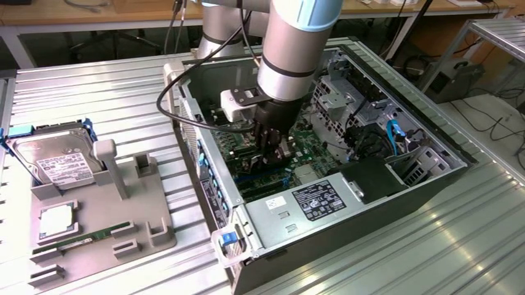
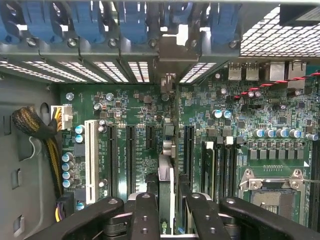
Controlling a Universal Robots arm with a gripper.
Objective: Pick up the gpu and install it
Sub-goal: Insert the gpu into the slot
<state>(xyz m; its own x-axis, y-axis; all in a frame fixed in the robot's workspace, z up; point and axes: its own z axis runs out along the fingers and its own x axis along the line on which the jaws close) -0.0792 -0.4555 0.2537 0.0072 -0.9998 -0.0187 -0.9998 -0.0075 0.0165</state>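
At the exterior view's left, on the ribbed metal surface [image 1: 123, 98], sits a grey holder tray [image 1: 90, 236]. A silver hard drive [image 1: 51, 161] with a white label stands in its far slot, a square silver chip [image 1: 54, 220] lies flat below it, and a narrow green memory stick [image 1: 78, 239] lies along the near part. Further right stands an open computer case [image 1: 328, 246], its side off, with the green motherboard [image 1: 311, 138] exposed and a grey power supply [image 1: 308, 206] with a black-and-white label at the near end. The robot arm [image 1: 287, 55] reaches down into the case, and the end effector [image 1: 271, 161] is low over the board, beside a looping black cable [image 1: 176, 110]. In the wrist view, a yellow and black wire bundle [image 2: 45, 145] plugs into a white connector [image 2: 65, 117], next to a white slot [image 2: 91, 160] and a row of black slots [image 2: 131, 152] on the board. The end effector [image 2: 167, 212] is clenched on the gpu [image 2: 166, 175], its black fingers [image 2: 145, 215] pressing both faces. The card is seen edge-on, upright above the board between the black slots, its metal bracket [image 2: 170, 50] at the case's back wall beneath blue clips [image 2: 135, 20]. Whether its edge is seated in a slot cannot be told. Further on is the metal processor socket [image 2: 272, 182].
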